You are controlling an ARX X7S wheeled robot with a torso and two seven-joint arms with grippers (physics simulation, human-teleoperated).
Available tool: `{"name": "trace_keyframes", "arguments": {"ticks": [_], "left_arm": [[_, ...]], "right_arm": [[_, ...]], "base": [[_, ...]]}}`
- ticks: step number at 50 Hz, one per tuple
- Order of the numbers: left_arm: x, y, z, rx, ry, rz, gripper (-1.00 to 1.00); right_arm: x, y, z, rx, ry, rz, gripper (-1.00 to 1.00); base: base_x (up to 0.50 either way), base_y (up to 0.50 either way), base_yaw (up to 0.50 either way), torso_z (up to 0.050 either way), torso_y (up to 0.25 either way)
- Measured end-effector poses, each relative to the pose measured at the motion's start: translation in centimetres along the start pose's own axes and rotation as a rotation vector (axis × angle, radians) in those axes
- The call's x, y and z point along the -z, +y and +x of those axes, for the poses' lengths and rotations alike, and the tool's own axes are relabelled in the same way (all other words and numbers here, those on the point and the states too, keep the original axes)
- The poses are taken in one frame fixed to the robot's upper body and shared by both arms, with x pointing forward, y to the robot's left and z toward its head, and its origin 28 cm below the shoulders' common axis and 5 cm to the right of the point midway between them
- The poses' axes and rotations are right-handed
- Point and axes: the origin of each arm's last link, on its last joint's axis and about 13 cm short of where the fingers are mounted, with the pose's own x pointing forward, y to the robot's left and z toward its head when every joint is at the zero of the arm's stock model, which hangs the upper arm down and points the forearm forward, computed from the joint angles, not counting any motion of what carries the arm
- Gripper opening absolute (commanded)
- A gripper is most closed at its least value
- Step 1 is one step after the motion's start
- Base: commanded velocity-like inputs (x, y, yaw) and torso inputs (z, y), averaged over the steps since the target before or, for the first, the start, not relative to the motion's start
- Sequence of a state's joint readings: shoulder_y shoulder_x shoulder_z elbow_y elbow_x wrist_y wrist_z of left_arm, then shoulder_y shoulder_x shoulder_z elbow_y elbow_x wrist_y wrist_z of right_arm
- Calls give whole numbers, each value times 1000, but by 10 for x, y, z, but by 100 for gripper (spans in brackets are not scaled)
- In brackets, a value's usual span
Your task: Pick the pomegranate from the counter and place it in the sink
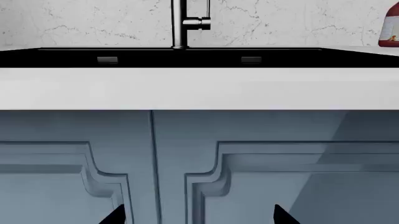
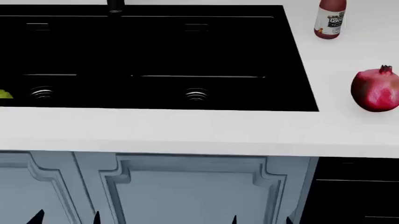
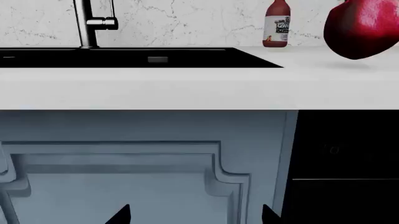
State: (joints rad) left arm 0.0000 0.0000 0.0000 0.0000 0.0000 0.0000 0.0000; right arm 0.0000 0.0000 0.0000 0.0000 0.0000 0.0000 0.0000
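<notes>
- Kitchen setup, basically: white counter [image 2: 187, 130] running across the head view, grey-veined marble backsplash [image 1: 74, 21] behind it, blue-grey panelled cabinet doors [image 2: 187, 186] underneath.
- Far left, at the edge of the black sink [image 2: 156, 51], there's a little sliver of something yellow-green [image 2: 5, 94] down in the left basin. Too cropped to say what it is.
- Sink has two basins, a round metal drain [image 2: 195, 95] in each, and the faucet [image 1: 181, 23] stands at the back between them.
- Left gripper [image 2: 65, 217]: only the dark fingertips poke in at the bottom, down in front of the cabinet doors. Tips are spread apart with nothing between them, so it looks wide and empty.
- Right gripper [image 2: 260, 220]: same deal, low by the cabinet, tips apart, holding nothing.
- Right of the sink, a red sauce bottle [image 2: 329, 19] stands upright near the back. Not the target.
- Further right and nearer the front edge sits the pomegranate [image 2: 376, 89], crown tip pointing up, resting on the counter, well apart from both grippers.
- My guess: nothing is started yet. Right arm is the obvious pick since the fruit is on its side, and it has to come up over the counter edge first.
</notes>
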Motion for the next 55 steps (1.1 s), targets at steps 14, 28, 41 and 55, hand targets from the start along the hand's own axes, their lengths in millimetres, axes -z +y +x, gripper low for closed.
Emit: {"name": "trace_keyframes", "arguments": {"ticks": [14, 28, 41, 55], "left_arm": [[2, 0, 0, -1, 8, 2, 100], [1, 0, 0, 6, 6, 9, 100], [-2, 0, -1, 9, -1, 19, 100], [-14, 2, -1, -3, -41, 44, 100]], "right_arm": [[-1, 1, 0, 2, -6, 0, 100], [-5, 1, 0, -1, -16, -11, 100], [-8, 2, -1, -4, -27, -14, 100], [-24, 2, -3, -7, -82, -37, 100]], "base": [[0, 0, 0, 0, 0], [0, 0, 0, 0, 0], [0, 0, 0, 0, 0], [0, 0, 0, 0, 0]]}}
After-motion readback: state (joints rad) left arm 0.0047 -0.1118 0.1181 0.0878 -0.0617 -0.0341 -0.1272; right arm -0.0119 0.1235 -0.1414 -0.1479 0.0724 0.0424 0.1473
